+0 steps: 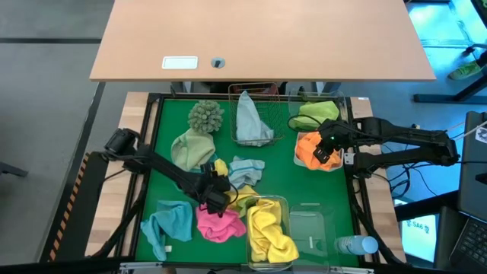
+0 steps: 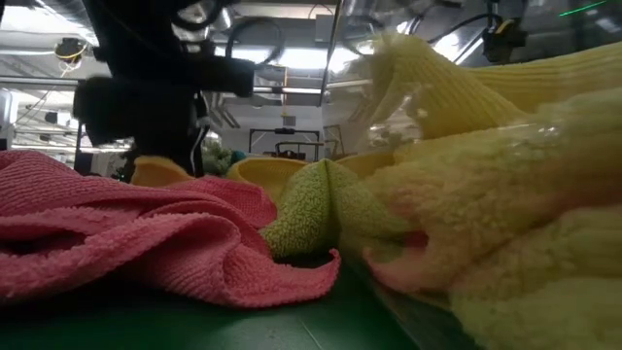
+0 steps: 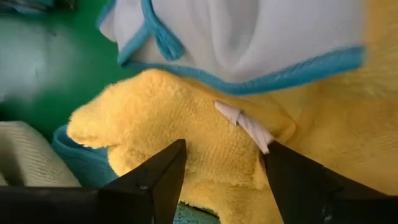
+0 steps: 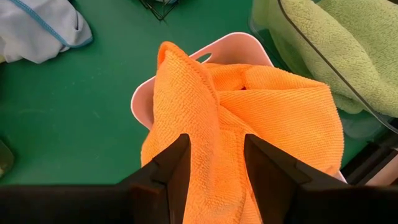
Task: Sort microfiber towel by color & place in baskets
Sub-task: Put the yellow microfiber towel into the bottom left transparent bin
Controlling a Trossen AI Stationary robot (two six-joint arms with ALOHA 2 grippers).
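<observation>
My left gripper (image 1: 214, 192) is open low over the middle pile. In the left wrist view its fingers stand on either side of a yellow towel (image 3: 205, 124), near its white tag (image 3: 245, 124); whether they touch it I cannot tell. A pale towel with teal trim (image 3: 249, 37) lies just beyond. My right gripper (image 1: 326, 149) is part open over an orange towel (image 1: 310, 152) in a white tray (image 4: 140, 99). On the mat rest a pink towel (image 1: 217, 222), a teal one (image 1: 167, 221) and a pale blue one (image 1: 245, 171). My right gripper holds its two fingers apart over the orange towel (image 4: 214, 155), coming from above and slanting down. The towel lies below the empty gap. The towel's far part (image 4: 280, 106) lies in the white tray, and one side drapes over the tray's rim.
At the far edge stand a copper wire basket (image 1: 262, 91) with a grey-blue towel (image 1: 251, 118) and a clear tub holding a lime towel (image 1: 319, 113). Near the front are a tub of yellow towels (image 1: 270, 228), a bare clear tub (image 1: 312, 228) and a bottle (image 1: 356, 245). A shaggy sage ball (image 1: 205, 116) sits far left.
</observation>
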